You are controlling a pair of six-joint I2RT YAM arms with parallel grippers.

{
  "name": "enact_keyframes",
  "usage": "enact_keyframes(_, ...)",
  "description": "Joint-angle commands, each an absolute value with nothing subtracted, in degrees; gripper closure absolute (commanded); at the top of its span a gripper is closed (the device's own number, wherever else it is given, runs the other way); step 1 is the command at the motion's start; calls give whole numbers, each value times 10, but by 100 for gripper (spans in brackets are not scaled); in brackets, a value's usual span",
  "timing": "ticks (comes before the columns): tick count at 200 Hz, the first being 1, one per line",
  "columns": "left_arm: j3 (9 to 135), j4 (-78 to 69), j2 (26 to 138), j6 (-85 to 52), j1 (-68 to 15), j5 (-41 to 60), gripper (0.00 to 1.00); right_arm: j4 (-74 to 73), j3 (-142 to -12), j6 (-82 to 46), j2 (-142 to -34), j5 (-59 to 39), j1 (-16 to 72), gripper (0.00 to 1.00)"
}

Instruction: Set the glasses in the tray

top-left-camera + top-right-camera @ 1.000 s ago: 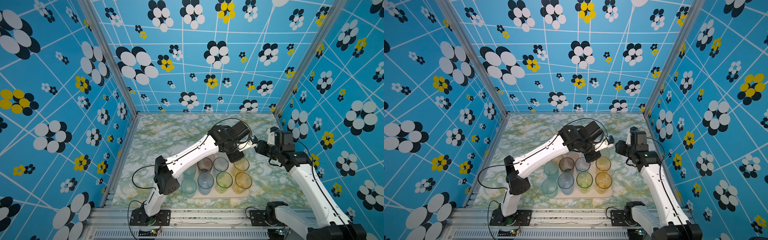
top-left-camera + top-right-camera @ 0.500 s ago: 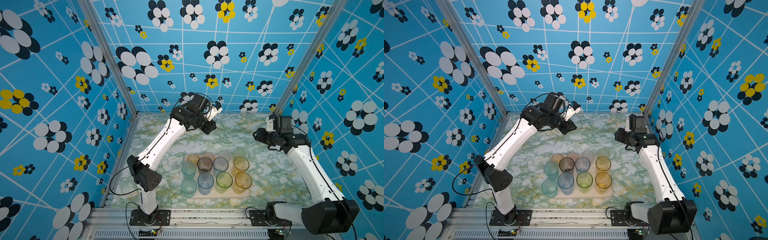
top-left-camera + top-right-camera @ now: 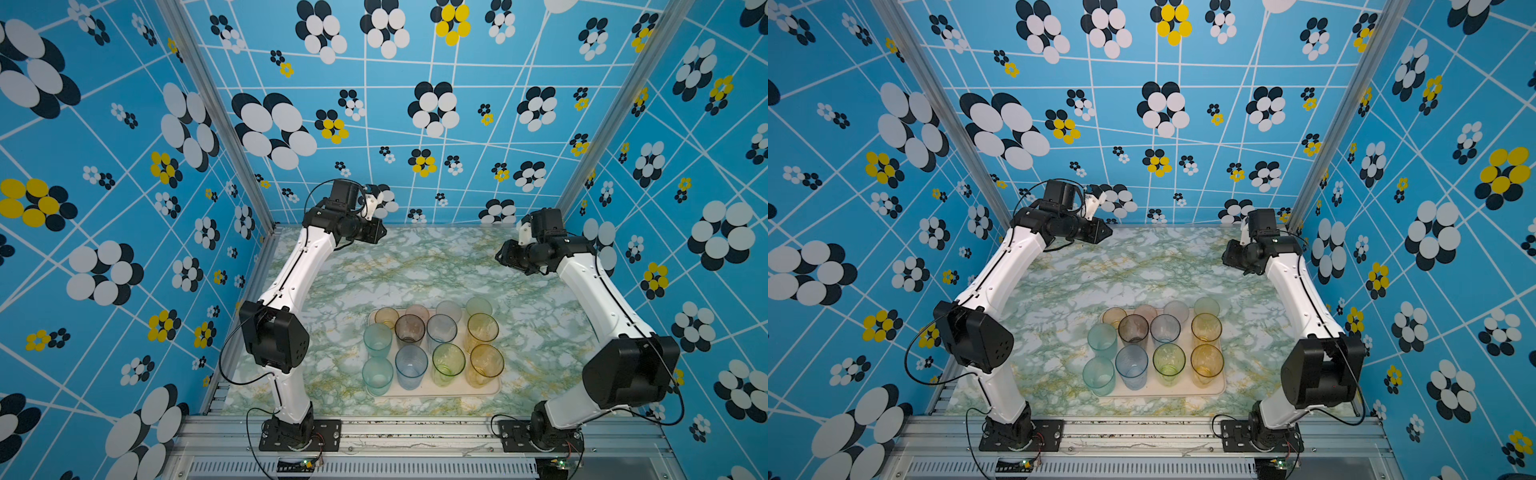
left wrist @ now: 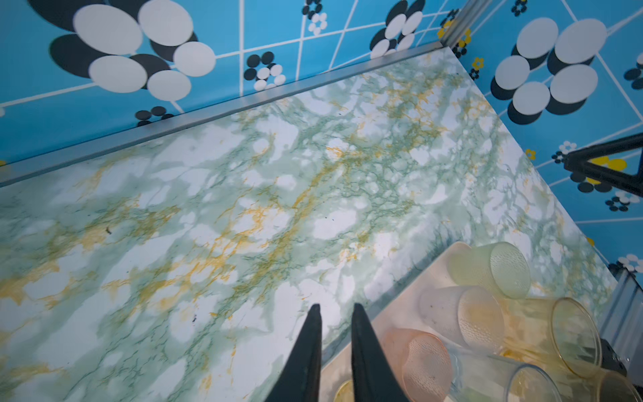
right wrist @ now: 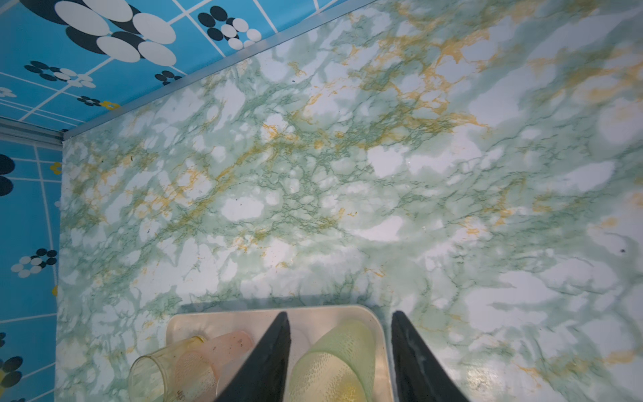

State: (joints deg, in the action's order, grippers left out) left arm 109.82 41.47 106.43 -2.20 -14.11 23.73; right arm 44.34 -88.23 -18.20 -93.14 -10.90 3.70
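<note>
left wrist view: my left gripper has its two dark fingers close together, with a thin gap between them and nothing in it. it hangs over the marbled table, just beside the edge of the tray. in the right wrist view my right gripper is spread wider and is empty too, one finger over the tray's corner and the other past it over the table. in both top views my arms are raised and bent at the elbow, the left end near the back left corner and the right end near the right wall, both well apart from the glasses. all twelve glasses stand in the tray in three rows, towards the table's front.
</note>
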Motion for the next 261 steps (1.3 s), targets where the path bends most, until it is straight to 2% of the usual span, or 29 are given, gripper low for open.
enact_keyframes(1, 1049, 322, 1065, -65, -101, 250, 81, 436, -913, -179, -983, -175, 34, 52)
enact_keyframes(73, 948, 180, 1074, -99, 11, 245, 80, 417, -964, -210, -1029, -139, 34, 52)
enact_keyframes(108, 858, 59, 1037, -129, 51, 240, 78, 335, -885, -244, -983, -127, 34, 52)
enact_keyframes(185, 575, -197, 887, -94, 52, 113, 74, 278, -752, -220, -875, -50, 35, 49)
enact_keyframes(206, 541, -186, 881, -94, 52, 129, 75, 231, -706, -223, -855, -51, 35, 49)
enact_keyframes(212, 534, -177, 879, -95, 51, 142, 71, 227, -699, -223, -853, -53, 34, 49)
enact_keyframes(225, 512, -167, 872, -101, 47, 147, 68, 222, -689, -219, -850, -58, 35, 48)
enact_keyframes(261, 390, -194, 782, -74, 25, 77, 65, 223, -673, -209, -837, -72, 35, 48)
